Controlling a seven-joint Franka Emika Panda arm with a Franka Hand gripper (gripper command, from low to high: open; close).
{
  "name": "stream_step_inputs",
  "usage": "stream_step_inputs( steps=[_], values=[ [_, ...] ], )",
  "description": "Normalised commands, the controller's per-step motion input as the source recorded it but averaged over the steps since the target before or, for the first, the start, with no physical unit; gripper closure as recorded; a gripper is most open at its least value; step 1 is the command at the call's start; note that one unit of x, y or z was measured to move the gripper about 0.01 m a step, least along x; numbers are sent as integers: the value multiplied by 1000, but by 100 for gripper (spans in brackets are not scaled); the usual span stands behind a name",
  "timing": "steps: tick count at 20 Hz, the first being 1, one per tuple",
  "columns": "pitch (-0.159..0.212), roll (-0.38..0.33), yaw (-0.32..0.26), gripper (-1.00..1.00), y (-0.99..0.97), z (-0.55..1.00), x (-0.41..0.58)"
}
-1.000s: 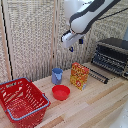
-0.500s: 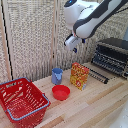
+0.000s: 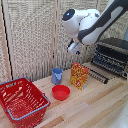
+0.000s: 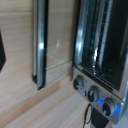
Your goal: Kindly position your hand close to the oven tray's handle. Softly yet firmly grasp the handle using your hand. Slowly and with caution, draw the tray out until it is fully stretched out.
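Note:
The black and silver oven (image 3: 112, 56) stands at the exterior view's right on the wooden table. My hand (image 3: 74, 48) hangs in the air above the cereal box, left of the oven and well apart from it. In the wrist view the oven (image 4: 100, 55) fills one side, and thin bars of the oven tray (image 4: 102, 30) show blurred inside its opening. I cannot pick out the handle among them. One dark finger (image 4: 1, 47) shows at the wrist picture's edge, with nothing between the fingers, so the hand is open and empty.
The oven's glass door (image 4: 42, 47) lies open on the table in front of it (image 3: 98, 76). A yellow-red cereal box (image 3: 79, 75), a blue mug (image 3: 57, 76), a red bowl (image 3: 61, 92) and a red wire basket (image 3: 22, 100) stand on the table. Knobs (image 4: 92, 92) line the oven's front.
My arm has swung toward the exterior view's right, and the hand has moved a little right and down, toward the oven.

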Motion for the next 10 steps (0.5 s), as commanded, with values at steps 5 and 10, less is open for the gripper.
stream_step_inputs(
  steps=[5,10],
  values=[
    [-50,-260,141,-100,-503,-139,0],
    [-38,-225,138,-100,-561,-143,0]
  ],
)
